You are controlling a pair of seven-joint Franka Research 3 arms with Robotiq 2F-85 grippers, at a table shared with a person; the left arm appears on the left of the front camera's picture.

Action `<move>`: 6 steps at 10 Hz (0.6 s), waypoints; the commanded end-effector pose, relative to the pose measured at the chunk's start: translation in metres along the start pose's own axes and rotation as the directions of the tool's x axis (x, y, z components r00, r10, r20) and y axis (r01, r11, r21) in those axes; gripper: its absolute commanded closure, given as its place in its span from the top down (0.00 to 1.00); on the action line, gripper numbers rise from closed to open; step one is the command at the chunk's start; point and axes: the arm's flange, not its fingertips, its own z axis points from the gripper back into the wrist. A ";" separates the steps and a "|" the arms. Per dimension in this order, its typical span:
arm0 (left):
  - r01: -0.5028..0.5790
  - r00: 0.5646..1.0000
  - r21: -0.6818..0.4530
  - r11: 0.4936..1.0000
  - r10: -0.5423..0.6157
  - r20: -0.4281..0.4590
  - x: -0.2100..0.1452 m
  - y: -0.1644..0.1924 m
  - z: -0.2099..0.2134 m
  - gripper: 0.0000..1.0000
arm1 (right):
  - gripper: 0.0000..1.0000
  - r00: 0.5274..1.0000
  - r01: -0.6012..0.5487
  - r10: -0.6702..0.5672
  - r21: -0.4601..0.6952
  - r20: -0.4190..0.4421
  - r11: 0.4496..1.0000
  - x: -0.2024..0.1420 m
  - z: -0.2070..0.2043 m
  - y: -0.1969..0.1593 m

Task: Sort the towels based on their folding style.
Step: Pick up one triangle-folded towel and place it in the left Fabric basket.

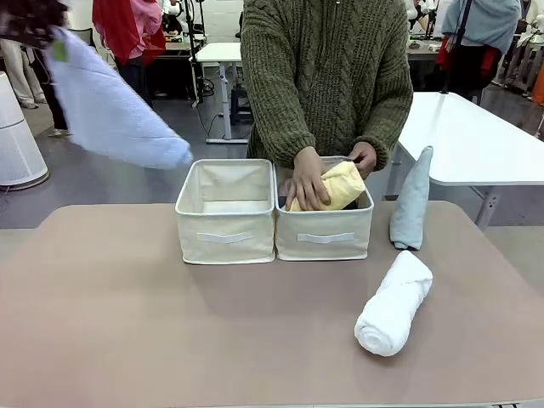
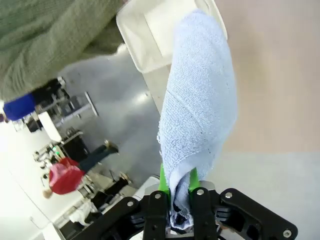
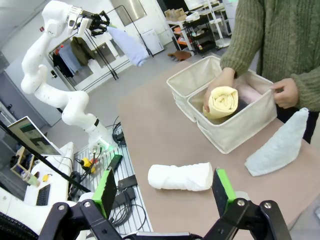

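Two bins stood touching, side by side, at the middle of the table's (image 1: 127, 323) far edge: the left bin (image 1: 225, 225) and the right bin (image 1: 325, 240). The left gripper (image 2: 177, 177) was clamped on one end of the blue cone (image 1: 110, 102), holding it high in the air beyond the table's far left corner. The cone's long axis slanted down and to the right. Its free, rounded end pointed toward the left bin, which lay lower and to the right of it. By my judgement the coming move was a carry across and down into that bin, and the left arm was the one placed for it.

A person's hand (image 1: 308, 180) pressed a yellow roll (image 1: 340, 185) into the right bin while the other hand (image 1: 364, 157) held its far rim. In the right wrist view, pink and dark cloth showed beneath the roll.

A teal cone (image 1: 412, 200) lay on its side near the far right corner, just beside the right bin but apart from it. A white roll (image 1: 393, 304) lay near the right edge, toward the near side.

The right gripper (image 3: 164, 195) had its fingers spread wide on nothing. The white roll lay ahead of it, lengthwise along the line between the pads, so a grasp would likely need the wrist turned. The right arm was the nearer one to both.
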 end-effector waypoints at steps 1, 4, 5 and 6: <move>0.058 0.996 -0.016 0.998 -0.057 0.065 0.020 0.030 -0.016 0.15 | 1.00 1.000 0.000 0.000 0.009 0.013 1.000 0.000 -0.002 0.002; 0.005 0.995 -0.116 0.993 0.008 0.103 0.052 0.053 -0.051 0.15 | 1.00 1.000 0.000 0.000 0.009 0.013 1.000 0.000 -0.002 0.002; -0.010 0.998 -0.164 0.986 0.020 0.060 0.049 0.051 -0.045 0.15 | 1.00 1.000 0.000 0.000 0.009 0.013 1.000 0.000 -0.002 0.002; 0.036 0.995 -0.085 0.996 -0.028 0.096 0.055 0.040 -0.060 0.15 | 1.00 1.000 0.000 0.000 0.009 0.013 1.000 0.000 -0.002 0.002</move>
